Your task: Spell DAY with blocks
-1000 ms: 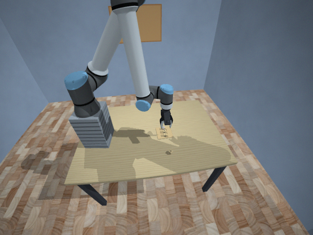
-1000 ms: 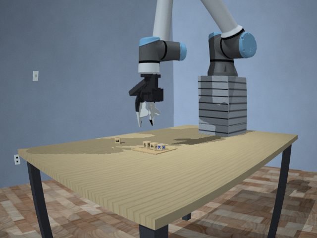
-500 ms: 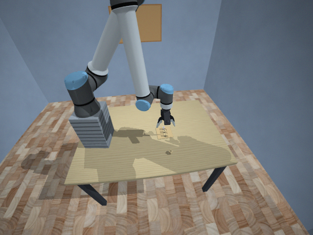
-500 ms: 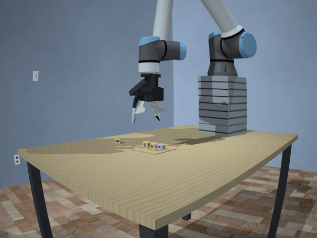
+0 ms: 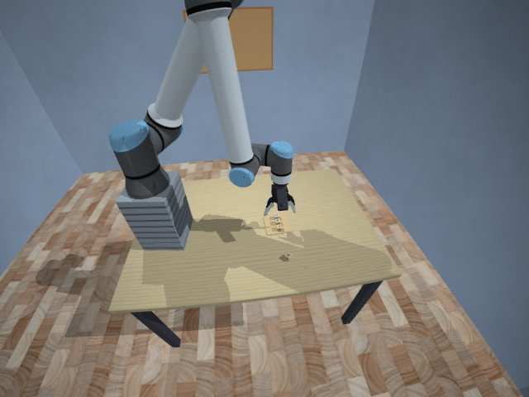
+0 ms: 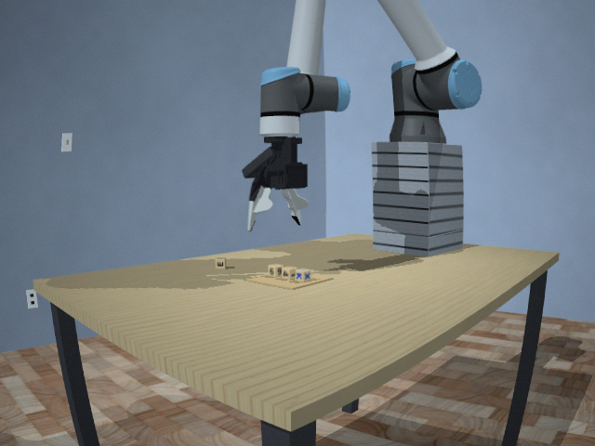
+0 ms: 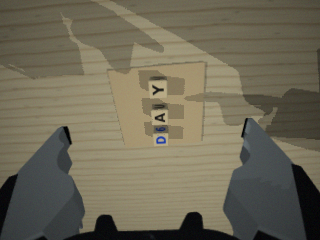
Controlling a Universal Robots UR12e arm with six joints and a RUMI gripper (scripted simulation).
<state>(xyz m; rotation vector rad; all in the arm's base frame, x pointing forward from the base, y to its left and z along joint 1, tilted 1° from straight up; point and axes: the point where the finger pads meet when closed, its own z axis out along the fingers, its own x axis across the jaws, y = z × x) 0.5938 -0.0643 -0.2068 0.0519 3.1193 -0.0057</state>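
Note:
A tan mat [image 5: 268, 227] [image 6: 269, 282] [image 7: 127, 100] lies on the table. Three small letter blocks stand on it close together in a straight row. In the wrist view they read D [image 7: 160, 139], A [image 7: 160, 118] and Y [image 7: 158, 90], with the letters on top. The same row shows in the exterior view, with the D block [image 6: 303, 275], the A block [image 6: 288, 272] and the Y block [image 6: 274, 269]. A fourth block [image 5: 285, 256] [image 6: 219, 262] lies on the bare table, off the mat. My gripper [image 5: 280, 211] [image 6: 273, 224] [image 7: 155, 123] is open and empty. It hangs well above the row.
The wooden table [image 5: 213, 273] [image 6: 240, 346] carries the arm's grey ribbed base pedestal [image 5: 158, 217] [image 6: 416, 202] at one side. The arm casts broad shadows across the table top around the mat.

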